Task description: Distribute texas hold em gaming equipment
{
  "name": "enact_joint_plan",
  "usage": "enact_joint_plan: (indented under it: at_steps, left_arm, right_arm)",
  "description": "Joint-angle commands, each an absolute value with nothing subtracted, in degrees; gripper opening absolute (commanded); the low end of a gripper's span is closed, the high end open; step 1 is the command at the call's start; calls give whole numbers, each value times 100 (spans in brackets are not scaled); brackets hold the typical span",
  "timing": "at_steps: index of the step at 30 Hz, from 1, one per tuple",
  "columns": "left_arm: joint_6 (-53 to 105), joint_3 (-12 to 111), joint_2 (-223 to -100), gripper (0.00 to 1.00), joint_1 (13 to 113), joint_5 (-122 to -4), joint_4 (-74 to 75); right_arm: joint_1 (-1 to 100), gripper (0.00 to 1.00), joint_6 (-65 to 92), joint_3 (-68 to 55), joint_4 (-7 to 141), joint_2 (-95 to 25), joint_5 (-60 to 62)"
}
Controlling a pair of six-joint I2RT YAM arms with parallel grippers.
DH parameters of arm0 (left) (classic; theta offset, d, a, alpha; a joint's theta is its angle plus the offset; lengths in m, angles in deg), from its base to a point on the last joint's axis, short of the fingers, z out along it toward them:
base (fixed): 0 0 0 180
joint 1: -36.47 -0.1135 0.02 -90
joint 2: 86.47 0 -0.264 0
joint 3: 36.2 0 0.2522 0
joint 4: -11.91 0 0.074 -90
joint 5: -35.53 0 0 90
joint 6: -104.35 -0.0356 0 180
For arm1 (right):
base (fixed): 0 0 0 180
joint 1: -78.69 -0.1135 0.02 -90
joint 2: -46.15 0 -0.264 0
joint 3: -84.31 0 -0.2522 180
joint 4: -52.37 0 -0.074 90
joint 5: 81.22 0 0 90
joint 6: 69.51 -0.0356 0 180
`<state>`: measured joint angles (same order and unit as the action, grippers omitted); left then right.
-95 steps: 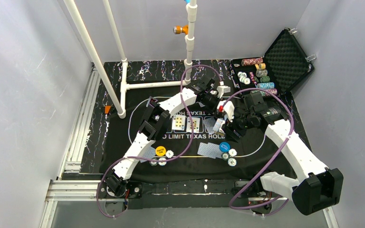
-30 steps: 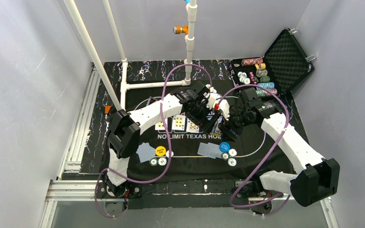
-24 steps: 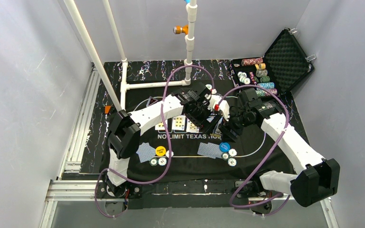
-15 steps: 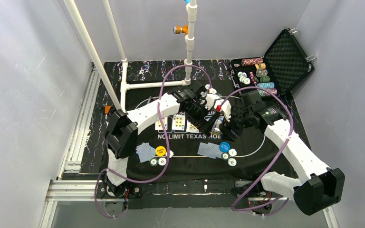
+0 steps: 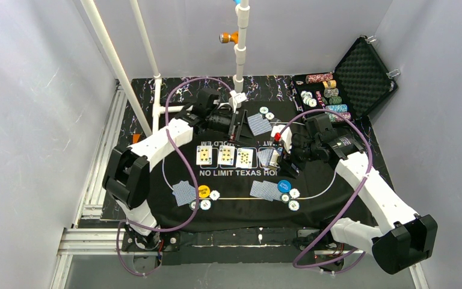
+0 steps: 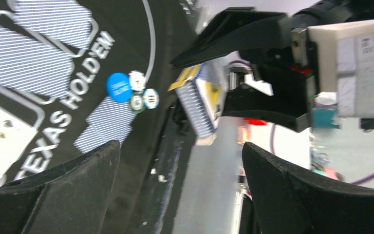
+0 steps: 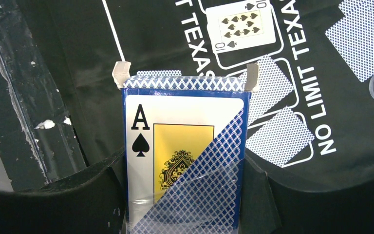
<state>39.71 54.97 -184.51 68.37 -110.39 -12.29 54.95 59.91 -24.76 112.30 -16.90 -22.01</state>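
My left pincer hangs at 11 o'clock over the mat. Its jaws are wide apart and there is nothing in them. At 7 o'clock, below my left arm, sit the yellow button, the left cards face down, and the left chips. My purple cable runs right past that spot. If I swing the arm fast, I think the cable could drag those pieces out of place.

In the middle, three face-up cards lie in a row. At 12 o'clock are the far cards and the far chips, just beside my left pincer. A careless turn there could knock them away.

At the 3 o'clock end of the row, my right pincer is squeezed tight on the card box, one jaw on each side. I can see the ace picture on it. The far end of the box is open and the blue card backs show inside. If I tip the box too far, cards may slide out. If my left pincer comes in to pull one card, it may pinch two. It may also bump the box loose, because the two pincers would be very close.

At 5 o'clock, the blue button, the right cards and the right chips look set. At 2 o'clock, the case holds chip stacks.
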Motion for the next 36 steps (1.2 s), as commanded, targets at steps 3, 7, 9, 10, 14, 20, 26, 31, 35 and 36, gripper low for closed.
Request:
enact_joint_plan:
  at_steps: [3,7,9,10,14,20,26,31,35,36]
  left_arm:
    - [5624,5424,-18776,92,7237,-11998,63]
    - [5659,5470,-18903,88,7489,-11920,62]
    - [5669,5521,-18972,84,7604,-11924,68]
    - [5693,5533,-19013,82,7646,-11917,66]
    - [5788,5562,-19107,70,7762,-11908,66]
    - [5882,5627,-19165,31,7773,-11970,91]
    - [5988,5657,-19255,0,7775,-11995,96]
    - [6012,5604,-19208,0,7776,-11868,94]
    - [6072,5591,-19185,0,7772,-11776,54]
    - [6067,5601,-19185,0,7775,-11749,36]
  right_arm:
    - [5505,1,6178,-2173,11154,-1678,-2688]
    - [5505,1,6213,-2155,11183,-1687,-2758]
    - [5505,1,6220,-2163,11179,-1677,-2760]
    - [5505,1,6218,-2164,11183,-1678,-2761]
    - [5505,1,6227,-2155,11183,-1668,-2769]
    - [5505,1,6224,-2190,11183,-1653,-2761]
    - [5496,27,6126,-2199,11155,-1659,-2621]
    - [5483,70,5974,-2180,11044,-1693,-2432]
    - [5408,77,5981,-2110,11043,-1720,-2204]
    - [5379,77,5981,-2090,11046,-1734,-2154]
